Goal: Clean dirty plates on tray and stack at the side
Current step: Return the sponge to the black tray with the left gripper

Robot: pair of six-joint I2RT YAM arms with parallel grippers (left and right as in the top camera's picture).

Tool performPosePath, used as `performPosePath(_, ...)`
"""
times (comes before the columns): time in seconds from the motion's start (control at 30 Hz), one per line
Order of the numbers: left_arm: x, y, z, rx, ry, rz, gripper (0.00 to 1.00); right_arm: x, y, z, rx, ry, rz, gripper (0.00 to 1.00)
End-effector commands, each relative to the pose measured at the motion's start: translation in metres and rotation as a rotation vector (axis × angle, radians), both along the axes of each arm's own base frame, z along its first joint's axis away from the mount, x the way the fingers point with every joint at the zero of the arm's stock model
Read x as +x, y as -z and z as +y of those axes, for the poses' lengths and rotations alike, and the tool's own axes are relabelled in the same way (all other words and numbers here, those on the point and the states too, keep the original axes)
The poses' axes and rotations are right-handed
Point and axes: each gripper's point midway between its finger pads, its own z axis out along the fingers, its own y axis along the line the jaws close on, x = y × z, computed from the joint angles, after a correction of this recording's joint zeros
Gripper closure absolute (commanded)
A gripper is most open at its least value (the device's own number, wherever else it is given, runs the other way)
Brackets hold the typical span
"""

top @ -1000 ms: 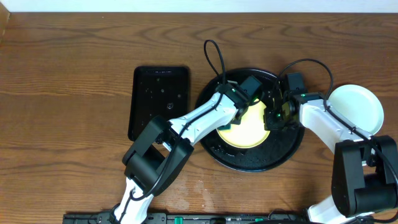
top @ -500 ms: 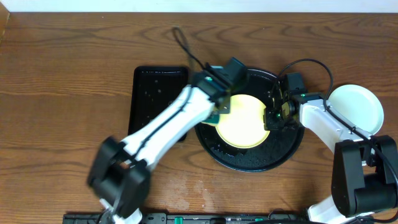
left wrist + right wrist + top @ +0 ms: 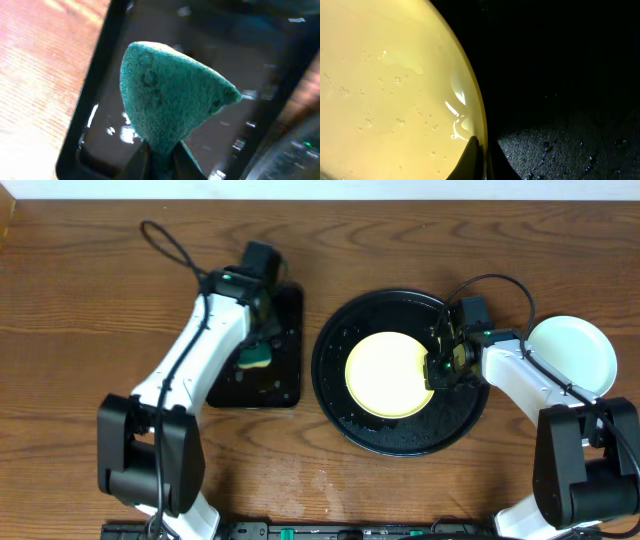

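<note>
A pale yellow plate (image 3: 390, 374) lies in the round black tray (image 3: 400, 435). My right gripper (image 3: 438, 370) is shut on the plate's right rim; in the right wrist view the wet yellow plate (image 3: 385, 85) fills the left and the fingertips (image 3: 471, 150) pinch its edge. A white plate (image 3: 570, 355) sits on the table at the far right. My left gripper (image 3: 257, 352) is opening on a green sponge (image 3: 255, 358) over the rectangular black tray (image 3: 285, 320). The sponge (image 3: 170, 100) fills the middle of the left wrist view.
The rectangular tray (image 3: 100, 75) is wet, with droplets. The round tray's wet floor (image 3: 560, 140) shows right of the plate. Cables loop above both arms. Wooden table (image 3: 100, 300) lies to the left.
My left arm has swung left with the sponge, off the yellow plate and over the rectangular tray. The right gripper has stayed on the plate's rim.
</note>
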Motion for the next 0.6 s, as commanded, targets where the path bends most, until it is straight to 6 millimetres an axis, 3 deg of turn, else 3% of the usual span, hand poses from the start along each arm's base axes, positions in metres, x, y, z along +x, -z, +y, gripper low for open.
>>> performPosePath(0.0,0.0,0.008,-0.002,-0.064,0.037,0.023,0.68,-0.01,0.013,-0.009,-0.055,-0.029,0.035,0.99)
performPosePath(0.13,0.003,0.003,-0.008,-0.129,0.089,0.023,0.5,-0.005,0.012,-0.008,-0.045,-0.007,0.017,0.99)
performPosePath(0.27,0.002,-0.017,-0.021,-0.21,0.13,-0.009,0.46,0.001,0.01,0.001,0.007,-0.015,-0.004,0.99)
performPosePath(0.43,-0.002,-0.065,-0.026,-0.257,0.155,-0.136,0.43,0.005,-0.007,0.015,0.08,-0.052,-0.025,0.99)
performPosePath(0.57,-0.011,-0.111,-0.024,-0.272,0.169,-0.262,0.37,0.016,-0.042,0.007,0.039,-0.043,-0.119,0.99)
